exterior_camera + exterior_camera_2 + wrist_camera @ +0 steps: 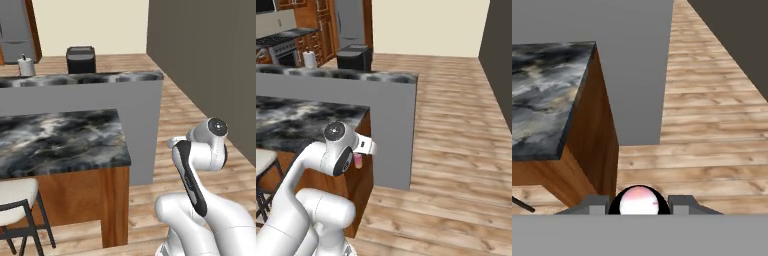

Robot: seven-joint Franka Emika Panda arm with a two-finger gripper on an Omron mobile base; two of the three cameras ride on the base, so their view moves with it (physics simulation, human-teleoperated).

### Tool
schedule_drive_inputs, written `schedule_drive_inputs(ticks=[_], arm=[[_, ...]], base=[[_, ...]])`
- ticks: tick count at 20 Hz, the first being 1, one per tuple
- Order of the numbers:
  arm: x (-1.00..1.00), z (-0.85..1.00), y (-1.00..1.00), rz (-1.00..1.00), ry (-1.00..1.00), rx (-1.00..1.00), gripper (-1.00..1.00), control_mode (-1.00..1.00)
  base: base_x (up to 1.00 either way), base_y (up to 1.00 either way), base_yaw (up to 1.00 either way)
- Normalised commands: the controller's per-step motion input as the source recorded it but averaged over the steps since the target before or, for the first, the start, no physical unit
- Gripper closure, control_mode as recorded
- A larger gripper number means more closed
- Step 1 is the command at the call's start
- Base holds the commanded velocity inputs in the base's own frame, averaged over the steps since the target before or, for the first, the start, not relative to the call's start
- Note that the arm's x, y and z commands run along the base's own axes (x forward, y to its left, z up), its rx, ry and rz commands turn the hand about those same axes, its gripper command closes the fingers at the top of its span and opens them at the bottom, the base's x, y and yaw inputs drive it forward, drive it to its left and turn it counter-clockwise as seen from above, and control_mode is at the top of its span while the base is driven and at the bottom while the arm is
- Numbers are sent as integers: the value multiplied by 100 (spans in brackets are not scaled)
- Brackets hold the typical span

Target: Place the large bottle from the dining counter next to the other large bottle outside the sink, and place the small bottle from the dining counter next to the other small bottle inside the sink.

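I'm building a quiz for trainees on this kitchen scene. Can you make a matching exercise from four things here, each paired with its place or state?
Things:
1. small bottle
2. dining counter
3. paper towel roll
4. stool

Places or states:
A. standing on the far marbled counter
B. held between the hand's fingers
C. marbled top on a reddish wood base
D. pale seat, beside the wood base

Pairs: 1-B, 2-C, 3-A, 4-D
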Motion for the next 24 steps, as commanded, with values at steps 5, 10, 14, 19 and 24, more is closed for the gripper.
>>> schedule_drive_inputs(ticks=[5,10,14,19,24], arm=[[0,0,0,0,0,0,100,100],[0,0,0,0,0,0,100,100],[0,0,0,0,0,0,100,100],[0,0,0,0,0,0,100,100],[0,0,0,0,0,0,100,100]], base=[[23,-72,0],[34,-72,0],[50,-70,0],[60,-65,0],[76,-62,0]])
